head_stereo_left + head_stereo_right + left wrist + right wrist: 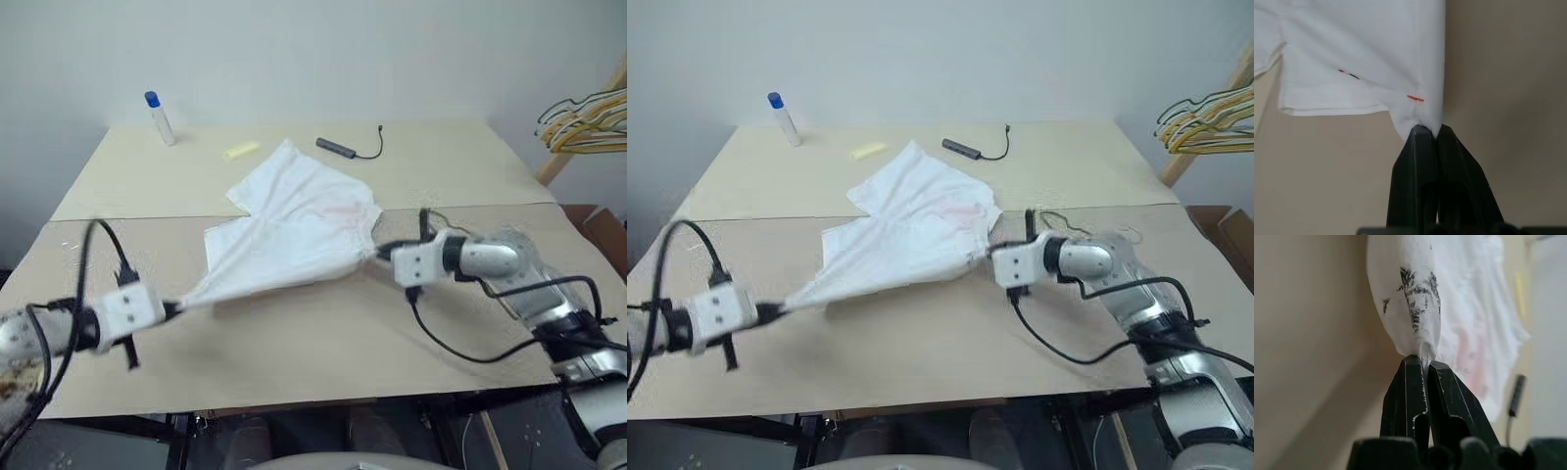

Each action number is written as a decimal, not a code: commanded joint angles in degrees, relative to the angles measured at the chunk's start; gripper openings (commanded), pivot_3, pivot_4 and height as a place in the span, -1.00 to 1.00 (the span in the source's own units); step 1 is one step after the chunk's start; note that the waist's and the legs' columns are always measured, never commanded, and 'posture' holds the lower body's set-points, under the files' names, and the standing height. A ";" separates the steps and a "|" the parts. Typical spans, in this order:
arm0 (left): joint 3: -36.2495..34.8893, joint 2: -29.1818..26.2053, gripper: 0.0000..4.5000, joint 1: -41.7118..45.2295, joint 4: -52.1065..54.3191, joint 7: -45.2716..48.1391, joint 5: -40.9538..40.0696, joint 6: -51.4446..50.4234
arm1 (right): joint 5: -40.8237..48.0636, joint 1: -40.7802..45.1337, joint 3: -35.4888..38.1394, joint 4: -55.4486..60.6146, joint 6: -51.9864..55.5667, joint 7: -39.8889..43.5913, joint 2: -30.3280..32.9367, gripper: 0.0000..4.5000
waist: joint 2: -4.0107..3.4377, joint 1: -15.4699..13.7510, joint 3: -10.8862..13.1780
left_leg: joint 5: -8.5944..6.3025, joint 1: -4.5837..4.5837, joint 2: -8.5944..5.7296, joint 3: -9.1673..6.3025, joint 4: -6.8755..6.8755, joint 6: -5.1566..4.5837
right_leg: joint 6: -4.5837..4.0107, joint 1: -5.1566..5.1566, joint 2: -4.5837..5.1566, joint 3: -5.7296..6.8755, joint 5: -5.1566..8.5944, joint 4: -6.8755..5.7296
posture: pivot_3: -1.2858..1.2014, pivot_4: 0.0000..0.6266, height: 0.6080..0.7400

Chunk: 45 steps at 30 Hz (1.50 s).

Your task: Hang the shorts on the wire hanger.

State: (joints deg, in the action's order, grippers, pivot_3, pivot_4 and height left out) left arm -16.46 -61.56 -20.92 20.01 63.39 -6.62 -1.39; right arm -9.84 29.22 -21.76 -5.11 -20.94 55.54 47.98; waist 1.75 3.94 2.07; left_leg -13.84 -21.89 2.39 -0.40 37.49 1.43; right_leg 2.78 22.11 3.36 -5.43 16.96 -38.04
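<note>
Shorts (289, 220) are stretched across the middle of your table (313, 343), each end pinched by a gripper: your left gripper (1429, 131) is clamped on one leg-hem corner near the table's left edge, and your right gripper (1422, 360) is clamped on a waist corner toward the right. Wire hanger (1058, 220) lies flat just behind your right wrist, mostly hidden by the arm. Also on the far side: a blue-capped bottle (160, 118), a yellow scrap (241, 150) and a black cable with dongle (350, 148).
</note>
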 commanded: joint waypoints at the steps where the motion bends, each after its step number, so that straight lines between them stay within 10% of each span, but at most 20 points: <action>1: -2.59 -4.28 -1.00 -4.58 3.61 6.31 1.19 1.58 | 3.50 -0.73 1.29 4.70 1.02 6.77 3.39 -0.99 | 0.01 -0.52 -0.01 | 0.00 0.11 0.03 0.05 0.00 0.00 | -0.01 -0.10 -0.02 -0.01 0.00 0.01 | 0.06 -1.00 1.00; 12: -6.77 -6.83 -1.00 -9.41 8.10 14.32 -0.72 0.08 | 8.11 -6.52 2.18 11.35 -1.95 14.79 7.54 -0.99 | 0.03 -1.98 -0.02 | -0.05 0.27 0.15 0.26 -0.07 -0.06 | -0.13 -0.15 -0.13 -0.08 0.08 0.05 | 0.05 -1.00 1.00; 27: -8.06 -5.54 0.92 2.24 5.34 18.35 -12.16 -3.26 | 20.17 -12.48 15.22 17.35 20.26 11.60 11.57 1.00 | 0.06 -1.70 -0.02 | -0.08 0.42 0.23 0.28 -0.05 -0.12 | -0.19 -0.22 -0.21 -0.08 0.11 -0.01 | 0.01 -1.00 1.00; 34: 0.09 5.62 0.99 23.07 9.13 3.76 -23.67 -15.76 | 21.60 -11.81 23.16 13.92 48.99 0.74 10.32 1.00 | 0.09 -1.81 -0.05 | -0.13 0.66 0.22 0.21 -0.02 -0.11 | -0.14 -0.59 -0.24 -0.07 0.12 0.03 | 0.00 -1.00 1.00; 45: 7.53 7.39 0.99 28.72 8.61 3.39 -24.26 -17.57 | 20.63 6.11 18.68 -16.06 65.18 -0.64 3.69 1.00 | 0.03 0.34 -0.04 | -0.24 0.86 0.24 0.20 -0.01 -0.22 | -0.14 -0.80 -0.32 -0.15 0.14 0.09 | 0.00 -1.00 1.00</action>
State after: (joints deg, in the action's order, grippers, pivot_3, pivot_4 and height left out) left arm -8.64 -54.29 6.42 28.32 66.93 -30.39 -19.19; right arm 11.83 33.26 -2.15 -17.68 44.22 54.30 52.02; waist 1.78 4.28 2.03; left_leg -14.08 -21.03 2.63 -0.21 37.48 1.20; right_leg 2.64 21.31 3.03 -5.57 17.11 -37.94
